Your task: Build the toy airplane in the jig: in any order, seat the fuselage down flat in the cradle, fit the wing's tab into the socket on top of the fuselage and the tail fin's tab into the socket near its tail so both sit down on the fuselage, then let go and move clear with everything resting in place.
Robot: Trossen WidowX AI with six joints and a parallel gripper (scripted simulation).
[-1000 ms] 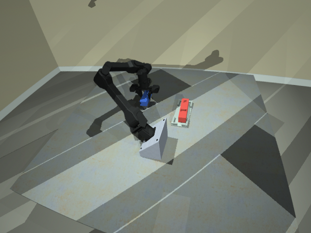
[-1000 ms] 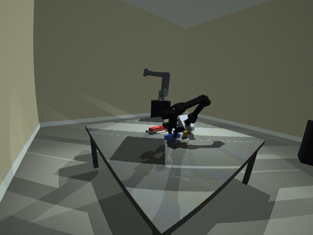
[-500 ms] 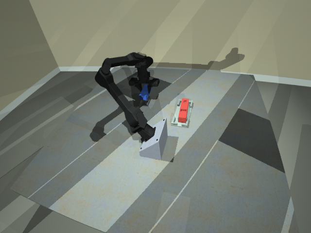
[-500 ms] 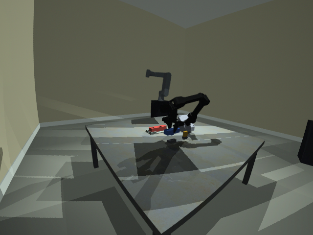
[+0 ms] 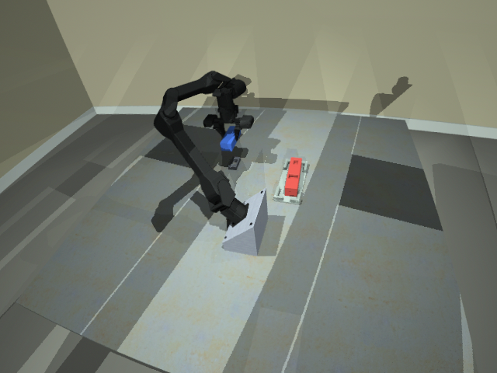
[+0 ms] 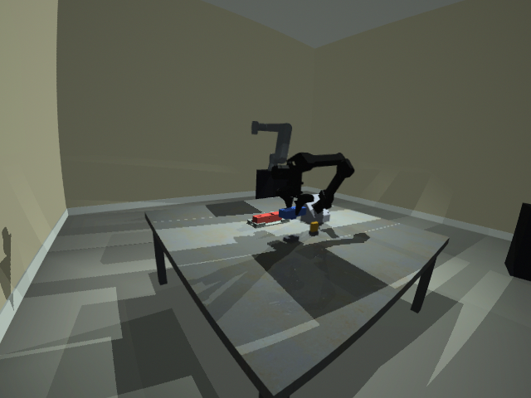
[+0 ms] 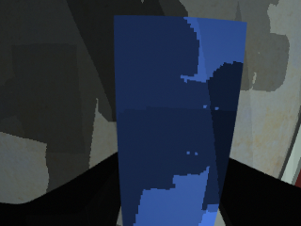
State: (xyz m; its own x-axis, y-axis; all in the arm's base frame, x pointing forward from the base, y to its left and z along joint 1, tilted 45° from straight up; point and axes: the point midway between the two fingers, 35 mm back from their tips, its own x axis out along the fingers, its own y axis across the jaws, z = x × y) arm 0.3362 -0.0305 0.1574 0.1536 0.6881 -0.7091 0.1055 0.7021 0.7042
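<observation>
The red fuselage (image 5: 293, 186) (image 6: 262, 218) (image 7: 299, 183) lies lengthwise in the pale cradle jig (image 5: 277, 196) (image 6: 257, 224), with openings in its top. My gripper (image 5: 230, 134) (image 6: 294, 210) (image 7: 166, 157) is shut on the blue wing (image 5: 227, 143) (image 6: 285, 213) (image 7: 160, 94) and holds it in the air above its dark holder, to the left of the jig in the top view. The wing's underside and tab are hidden or too small to make out. The yellow tail fin (image 6: 314, 225) stands upright in the exterior view; the arm hides it in the top view.
The wing's dark holder (image 5: 234, 161) (image 6: 291, 239) sits on the table below the gripper. A small dark holder (image 6: 313, 233) is under the tail fin. The arm's pale wedge-shaped base (image 5: 261, 224) stands in front of the jig in the top view.
</observation>
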